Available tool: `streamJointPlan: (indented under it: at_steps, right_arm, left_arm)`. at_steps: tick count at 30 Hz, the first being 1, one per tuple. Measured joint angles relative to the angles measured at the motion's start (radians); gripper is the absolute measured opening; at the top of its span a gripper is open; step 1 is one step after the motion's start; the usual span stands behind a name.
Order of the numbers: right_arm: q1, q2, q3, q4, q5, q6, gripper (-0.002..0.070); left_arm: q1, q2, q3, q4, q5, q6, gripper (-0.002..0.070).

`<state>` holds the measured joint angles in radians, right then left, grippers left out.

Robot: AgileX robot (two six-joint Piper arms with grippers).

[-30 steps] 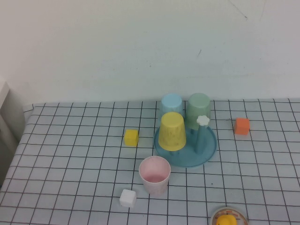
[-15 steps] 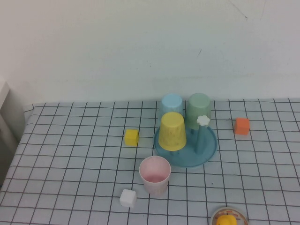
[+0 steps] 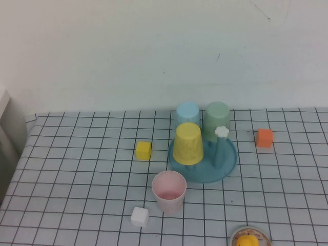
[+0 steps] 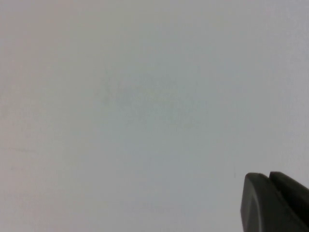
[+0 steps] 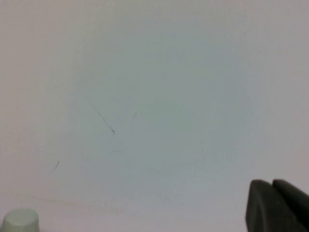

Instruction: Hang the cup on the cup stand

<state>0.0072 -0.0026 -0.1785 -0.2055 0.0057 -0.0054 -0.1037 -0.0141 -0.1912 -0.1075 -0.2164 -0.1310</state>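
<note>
The cup (image 3: 169, 191): pale pink, handleless, tapered tumbler, upright with mouth open, on the checked cloth just in front of the cup stand (image 3: 203, 161), apart from it. Stand: round light-blue dish, a yellow cup (image 3: 188, 143) upside down on one peg, a white flower-tipped peg (image 3: 221, 132) bare; a white cube (image 3: 139, 216) lies just left-front of the pink cup. Left gripper (image 4: 275, 200) and right gripper (image 5: 277, 205) show only as dark tips against the blank wall, away from the table, each with fingertips together.

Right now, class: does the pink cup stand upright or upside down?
Upright: the pink cup shows its open mouth, on the table before the cup stand. Left tool and right tool face the wall.
</note>
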Motion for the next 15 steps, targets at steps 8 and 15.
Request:
streamJointPlan:
  at_steps: [8,15]
  right_arm:
    - [0.000,0.280,-0.222,0.017,0.358,-0.005,-0.0001]
    - [0.000,0.636,-0.293,0.294,0.440,-0.271,-0.0001]
  left_arm:
    - [0.000,0.227,-0.326,0.039,0.563,0.094,-0.0001]
    - [0.000,0.387,-0.334,0.010,0.696,0.100,-0.0001]
